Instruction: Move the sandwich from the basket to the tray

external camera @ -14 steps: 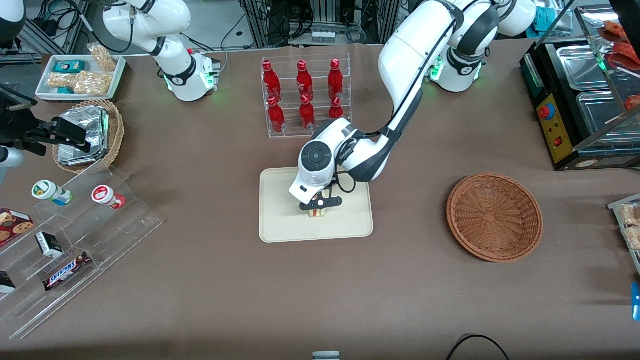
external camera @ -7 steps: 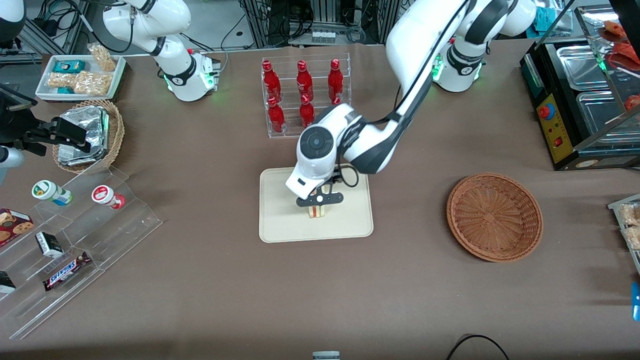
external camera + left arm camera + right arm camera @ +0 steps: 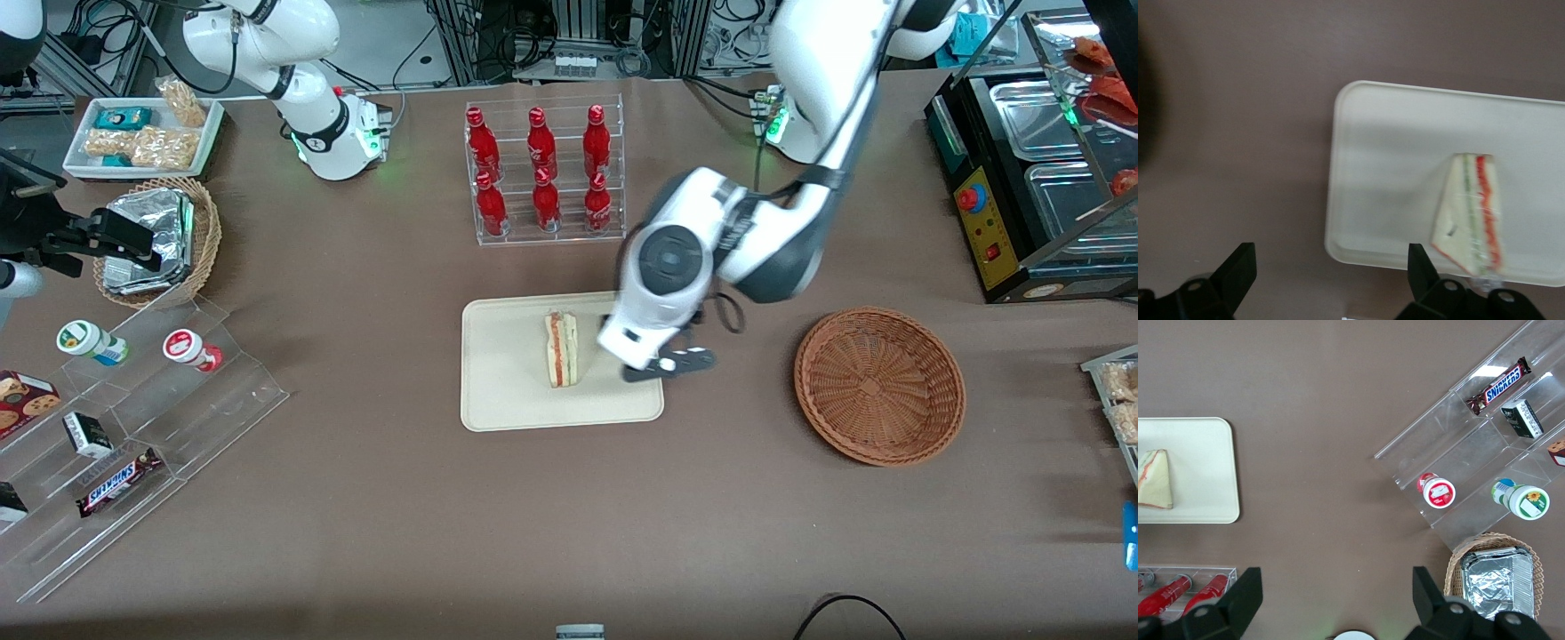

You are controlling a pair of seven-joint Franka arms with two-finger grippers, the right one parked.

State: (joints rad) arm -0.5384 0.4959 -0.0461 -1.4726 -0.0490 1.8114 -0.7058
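- The gripper (image 3: 669,365) hangs released over the tray's (image 3: 498,400) edge on the basket's (image 3: 879,386) side; its fingers (image 3: 1238,267) stand wide apart and hold nothing.
- In the front view those fingers show below the wrist body, and it covers one corner of the tray.
- The sandwich (image 3: 562,348) lies on the tray, beside the gripper and apart from it.
- Half a second ago the gripper stood right over the sandwich; now it has moved off sideways toward the basket, which has nothing in it.
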